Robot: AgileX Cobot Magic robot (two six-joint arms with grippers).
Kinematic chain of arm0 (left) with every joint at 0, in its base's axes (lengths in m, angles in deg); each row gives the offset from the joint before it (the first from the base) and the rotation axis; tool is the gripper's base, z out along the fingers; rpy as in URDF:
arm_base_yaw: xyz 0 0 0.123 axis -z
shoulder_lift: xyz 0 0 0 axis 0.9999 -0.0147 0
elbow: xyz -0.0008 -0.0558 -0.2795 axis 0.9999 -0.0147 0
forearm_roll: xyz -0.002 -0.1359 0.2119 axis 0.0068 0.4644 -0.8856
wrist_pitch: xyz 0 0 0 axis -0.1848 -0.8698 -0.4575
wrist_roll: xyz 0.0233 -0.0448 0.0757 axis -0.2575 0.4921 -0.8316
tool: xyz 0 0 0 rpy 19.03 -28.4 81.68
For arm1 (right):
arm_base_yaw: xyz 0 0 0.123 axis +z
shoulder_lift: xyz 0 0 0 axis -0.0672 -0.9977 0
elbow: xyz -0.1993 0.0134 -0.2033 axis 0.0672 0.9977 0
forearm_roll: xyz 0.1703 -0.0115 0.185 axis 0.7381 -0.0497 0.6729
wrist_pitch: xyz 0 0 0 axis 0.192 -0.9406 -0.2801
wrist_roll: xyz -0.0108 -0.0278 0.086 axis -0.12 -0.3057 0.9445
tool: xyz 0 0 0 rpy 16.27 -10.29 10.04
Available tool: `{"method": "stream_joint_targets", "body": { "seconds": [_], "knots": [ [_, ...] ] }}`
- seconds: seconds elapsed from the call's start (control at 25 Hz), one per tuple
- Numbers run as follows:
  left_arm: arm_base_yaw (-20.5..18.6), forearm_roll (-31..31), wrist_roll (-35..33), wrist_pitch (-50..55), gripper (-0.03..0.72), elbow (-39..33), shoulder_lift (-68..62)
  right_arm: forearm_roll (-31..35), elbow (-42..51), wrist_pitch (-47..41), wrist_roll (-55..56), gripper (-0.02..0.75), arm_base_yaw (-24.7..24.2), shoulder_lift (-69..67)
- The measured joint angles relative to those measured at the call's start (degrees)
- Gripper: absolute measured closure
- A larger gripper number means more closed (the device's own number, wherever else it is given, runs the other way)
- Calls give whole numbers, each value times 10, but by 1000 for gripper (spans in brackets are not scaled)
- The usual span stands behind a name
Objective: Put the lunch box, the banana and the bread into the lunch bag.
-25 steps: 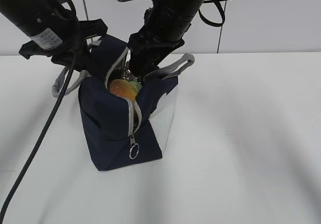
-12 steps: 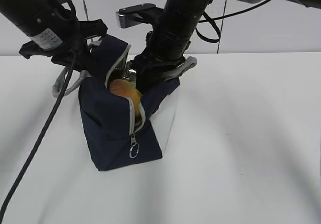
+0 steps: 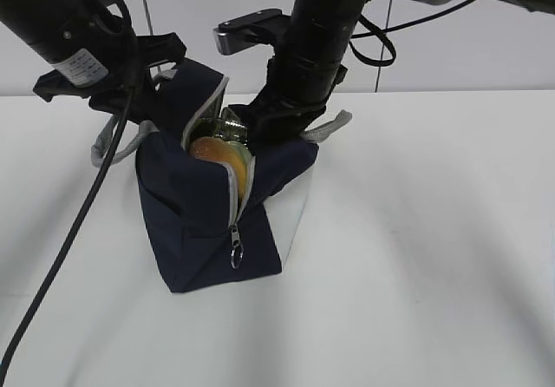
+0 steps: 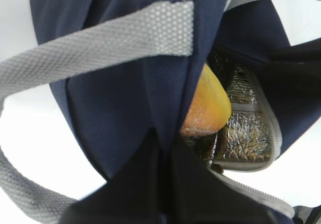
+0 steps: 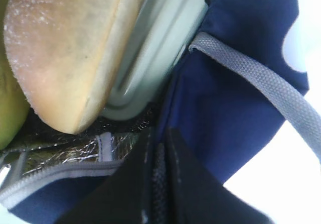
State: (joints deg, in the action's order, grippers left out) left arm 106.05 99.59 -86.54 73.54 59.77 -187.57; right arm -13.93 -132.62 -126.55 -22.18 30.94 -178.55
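Note:
The navy lunch bag (image 3: 199, 222) stands open on the white table. The bread (image 3: 212, 151) lies on top in its mouth, against the silver lining. My left gripper (image 4: 165, 151) is shut on the bag's left wall; the bread (image 4: 208, 103) shows just past the fabric. My right gripper (image 5: 158, 146) is shut on the bag's right rim by the zipper (image 5: 60, 176). The right wrist view shows the bread (image 5: 65, 53) resting on the lunch box's sage-green lid (image 5: 160, 48), with a strip of the banana (image 5: 7, 118) at the far left. In the exterior view both grippers are mostly hidden at the bag's mouth.
The bag's grey handles hang outward, one on the left (image 3: 108, 148) and one on the right (image 3: 331, 127). The ring pull (image 3: 235, 254) hangs at the front end of the zipper. The white table (image 3: 416, 257) spreads around the bag, with a wall behind.
My right arm has moved right and down with the bag's right rim, spreading the mouth wider. The right handle has shifted right. The left arm has stayed still.

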Motion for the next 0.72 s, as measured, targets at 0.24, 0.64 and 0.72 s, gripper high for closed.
{"method": "stream_joint_targets", "body": {
  "seconds": [0.24, 0.64, 0.72],
  "knots": [
    [0, 0, 0, 0, 689, 0, 0, -6, 0, 0, 1, 715, 0, 40],
    [0, 34, -26, 2, 689, 0, 0, 5, -2, -4, 1, 720, 0, 100],
    [0, 46, -36, 3, 689, 0, 0, 11, -6, -7, 1, 720, 0, 106]
  ]
}}
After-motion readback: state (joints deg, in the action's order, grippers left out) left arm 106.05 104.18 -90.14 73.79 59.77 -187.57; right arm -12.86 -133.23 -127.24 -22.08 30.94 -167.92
